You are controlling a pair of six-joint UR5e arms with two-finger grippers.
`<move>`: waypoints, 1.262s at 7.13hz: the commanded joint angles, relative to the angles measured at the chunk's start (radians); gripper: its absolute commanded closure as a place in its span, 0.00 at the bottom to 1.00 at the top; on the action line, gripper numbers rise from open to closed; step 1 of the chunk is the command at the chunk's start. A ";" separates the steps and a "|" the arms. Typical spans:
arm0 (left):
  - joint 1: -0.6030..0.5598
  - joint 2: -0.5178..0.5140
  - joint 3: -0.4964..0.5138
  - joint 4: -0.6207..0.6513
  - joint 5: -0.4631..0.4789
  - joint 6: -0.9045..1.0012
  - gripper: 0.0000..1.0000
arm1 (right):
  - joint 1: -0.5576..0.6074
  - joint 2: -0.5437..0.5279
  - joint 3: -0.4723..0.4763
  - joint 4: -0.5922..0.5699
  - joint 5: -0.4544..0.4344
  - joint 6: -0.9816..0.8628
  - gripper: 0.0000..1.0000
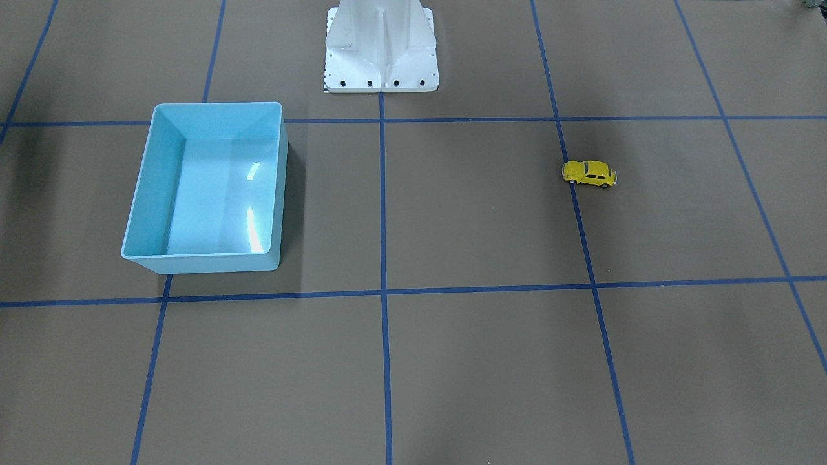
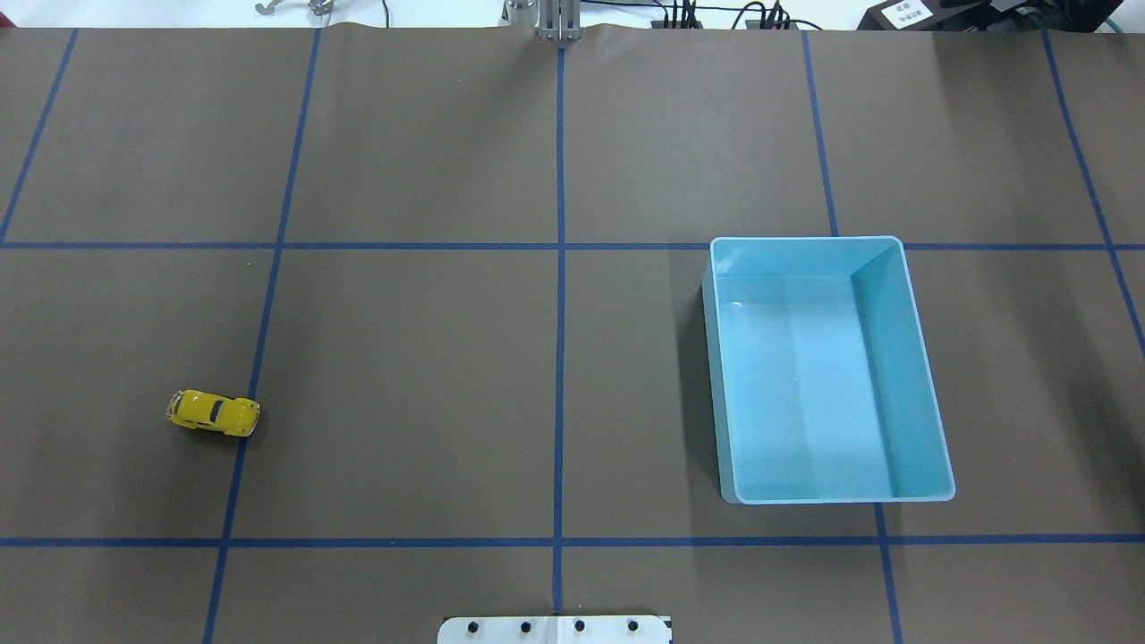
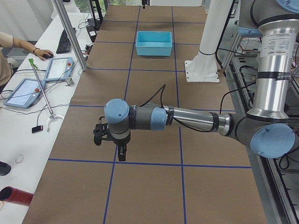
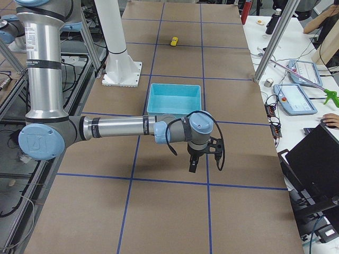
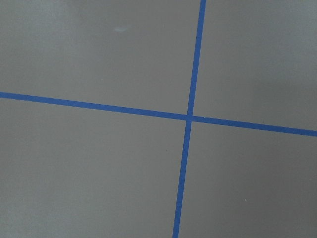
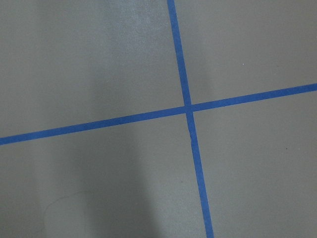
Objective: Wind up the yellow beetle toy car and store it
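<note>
Overhead exterior: yellow beetle toy car (image 2: pixel 213 413) far frm bin (image 2: pixel 897 376).

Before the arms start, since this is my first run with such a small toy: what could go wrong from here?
The yellow beetle toy car is tiny, rounded and glossy, so it may slip from a pinch.
It stands on its wheels, so a nudge may roll it away.
The light blue bin sits on the robot's right, the car on its left: a long carry.

Left gripper (image 3: pixel 121 153) and right gripper (image 4: pixel 193 165) are too small to judge.
</note>
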 commanded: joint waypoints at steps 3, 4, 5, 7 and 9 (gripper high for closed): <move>0.344 -0.002 -0.205 -0.179 0.014 0.001 0.00 | 0.000 0.003 -0.011 0.000 0.000 0.000 0.00; 0.451 0.000 -0.272 -0.235 0.094 0.000 0.00 | 0.000 0.003 -0.011 0.000 0.005 0.000 0.00; 0.557 0.001 -0.313 -0.288 0.136 0.001 0.00 | 0.000 0.003 -0.012 -0.001 0.009 0.000 0.00; 0.816 0.001 -0.371 -0.363 0.203 0.004 0.00 | 0.000 0.001 -0.012 -0.001 0.009 0.000 0.00; 0.914 0.021 -0.394 -0.350 0.286 0.129 0.00 | 0.000 0.003 -0.017 -0.001 0.006 0.000 0.00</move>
